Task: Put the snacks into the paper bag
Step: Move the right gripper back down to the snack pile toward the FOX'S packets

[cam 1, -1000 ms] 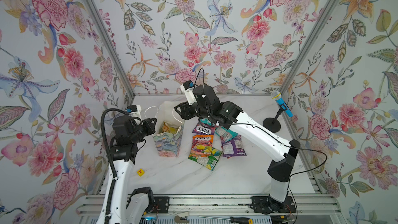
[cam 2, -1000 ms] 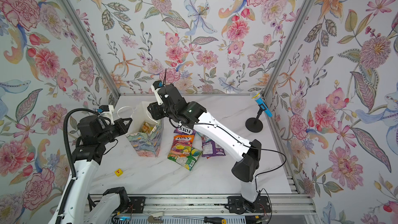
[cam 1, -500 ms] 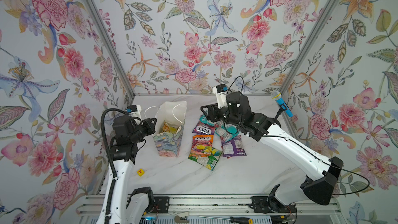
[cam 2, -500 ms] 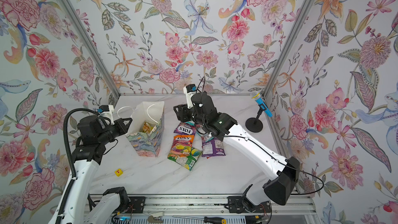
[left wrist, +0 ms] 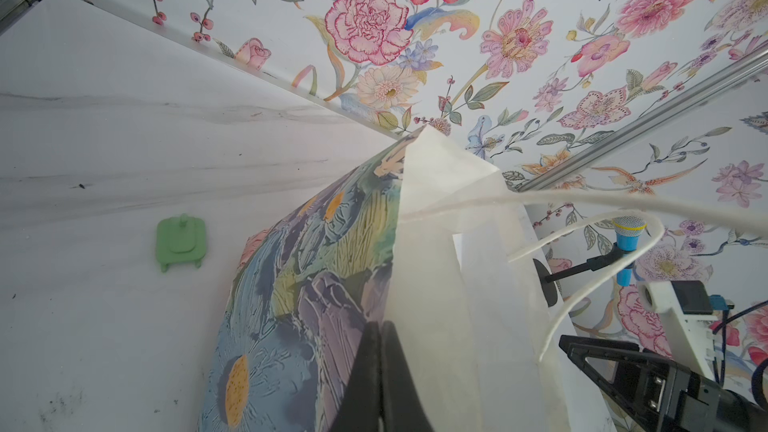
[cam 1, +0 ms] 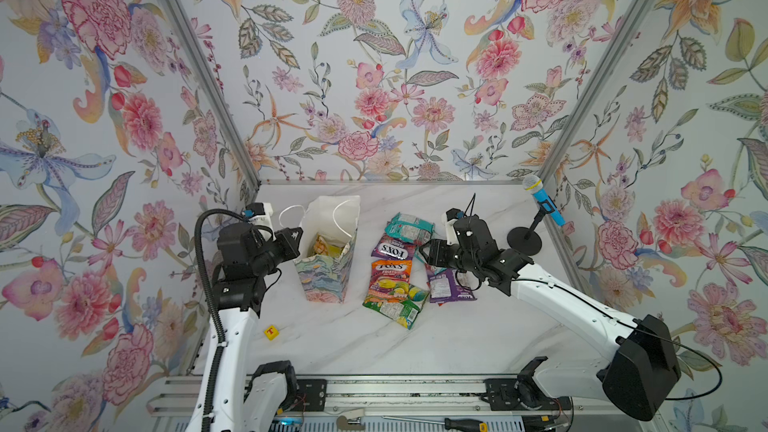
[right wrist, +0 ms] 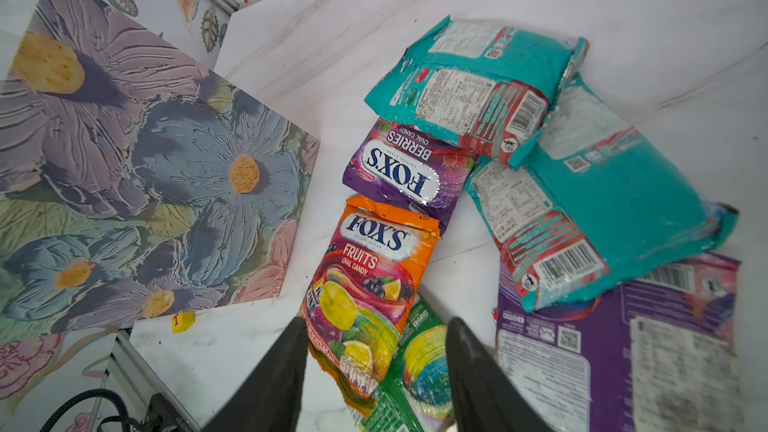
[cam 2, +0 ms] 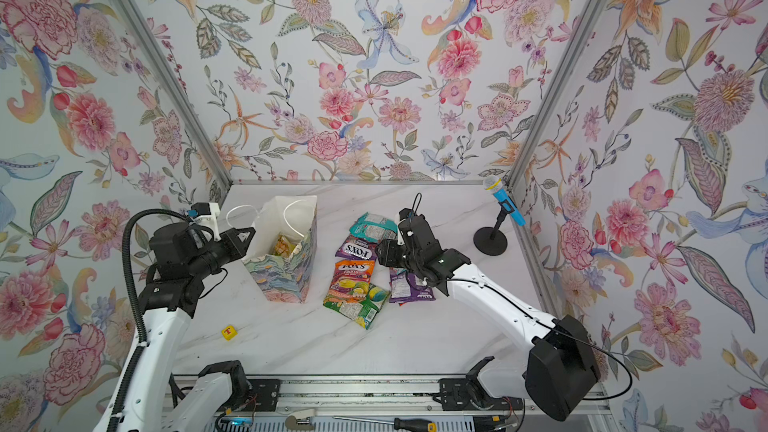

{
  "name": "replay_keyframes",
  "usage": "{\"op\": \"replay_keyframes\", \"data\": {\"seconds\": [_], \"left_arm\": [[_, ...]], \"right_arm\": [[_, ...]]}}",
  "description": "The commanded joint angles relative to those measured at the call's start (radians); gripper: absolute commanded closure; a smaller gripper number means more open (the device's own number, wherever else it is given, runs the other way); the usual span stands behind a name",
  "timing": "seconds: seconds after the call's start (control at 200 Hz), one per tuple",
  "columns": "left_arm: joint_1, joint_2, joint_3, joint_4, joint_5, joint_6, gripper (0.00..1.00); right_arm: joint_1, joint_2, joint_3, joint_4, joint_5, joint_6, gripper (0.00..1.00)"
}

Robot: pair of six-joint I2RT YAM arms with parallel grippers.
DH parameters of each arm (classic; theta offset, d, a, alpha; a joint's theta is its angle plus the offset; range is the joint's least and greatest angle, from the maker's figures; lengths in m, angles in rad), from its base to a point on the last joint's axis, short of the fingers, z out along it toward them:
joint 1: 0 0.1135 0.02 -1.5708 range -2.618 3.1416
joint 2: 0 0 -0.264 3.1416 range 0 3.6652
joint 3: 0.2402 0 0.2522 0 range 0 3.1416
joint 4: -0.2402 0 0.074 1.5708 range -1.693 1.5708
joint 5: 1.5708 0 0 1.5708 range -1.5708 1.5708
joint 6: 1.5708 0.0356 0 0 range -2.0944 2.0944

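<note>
L gripper [left wrist: 380, 328]: jaws together, clamped on thin paper side wall of bag [cam 1: 322, 280], close to rim. R gripper [right wrist: 376, 326]: tapered black fingers [right wrist: 282, 371] apart, nothing gripped, poised over orange pkt [right wrist: 374, 259]; touching or not, cannot tell. Bag upright on marble-look table [cam 1: 415, 347], mouth open; white-lined, outside w/ ridged painted blue, purple & pink flowers; white cord handles [left wrist: 623, 200] slack; yellow pkt [cam 1: 328, 245] down inside.

Other snacks flat on table just right of bag, apart from it; glossy crinkled plastic, overlapping in a loose fan: purple FOX'S pkt [right wrist: 399, 172] w/ one end under a teal pkt [right wrist: 469, 85]; orange pkt next, its end across a green pkt [right wrist: 424, 359]; 2nd teal pkt [right wrist: 602, 201], back up w/ barcodes, over a big purple pkt [right wrist: 623, 347]. Both top views: R wrist over part of teal & purple pile.

Around: small yellow cube [cam 1: 271, 332], red letter, front-left, well apart from bag; blue toy mic [cam 1: 542, 201] on round black stand, back right, near R arm; flat green square plastic piece [left wrist: 180, 245] on table near bag, L wrist cam only.
</note>
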Motion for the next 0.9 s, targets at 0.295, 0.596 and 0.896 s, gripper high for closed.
{"op": "replay_keyframes", "data": {"seconds": [0.295, 0.596, 0.896], "left_arm": [[-0.006, -0.006, -0.006, 0.025, 0.021, -0.001, 0.99], [-0.007, -0.006, -0.021, 0.037, 0.026, -0.004, 0.99], [-0.006, -0.008, -0.021, 0.042, 0.031, -0.006, 0.99]], "right_arm": [[-0.003, 0.058, -0.168, 0.187, -0.122, 0.141, 0.46], [0.009, 0.185, -0.213, 0.328, -0.187, 0.215, 0.46], [0.017, 0.321, -0.208, 0.464, -0.256, 0.275, 0.46]]}}
